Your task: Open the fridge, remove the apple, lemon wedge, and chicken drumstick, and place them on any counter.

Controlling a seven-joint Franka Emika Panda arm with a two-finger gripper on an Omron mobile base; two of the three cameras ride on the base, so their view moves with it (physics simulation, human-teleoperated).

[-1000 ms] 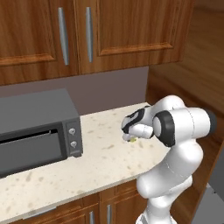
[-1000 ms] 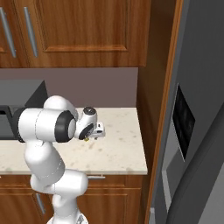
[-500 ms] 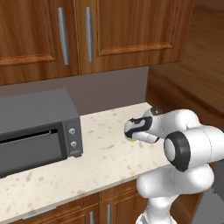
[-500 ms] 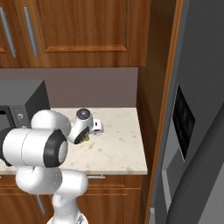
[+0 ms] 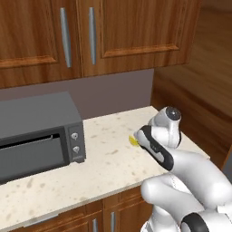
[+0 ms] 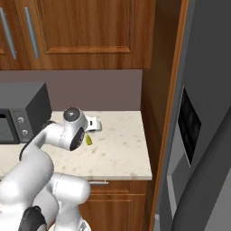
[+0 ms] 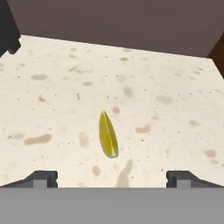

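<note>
The lemon wedge (image 7: 108, 134) lies alone on the speckled counter (image 7: 166, 113), right of the microwave (image 5: 36, 131) and left of the fridge (image 6: 198, 113). The tool (image 7: 111, 178) hovers just above it, fingers spread apart and empty, apparently having set it down.

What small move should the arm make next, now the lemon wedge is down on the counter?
Probably lift the gripper straight up and away, then turn back toward the fridge. The lemon wedge lies free on the counter, and the fingertips stand wide apart on either side without touching it, so the release looks complete. The apple and drumstick are likely the remaining items.
</note>
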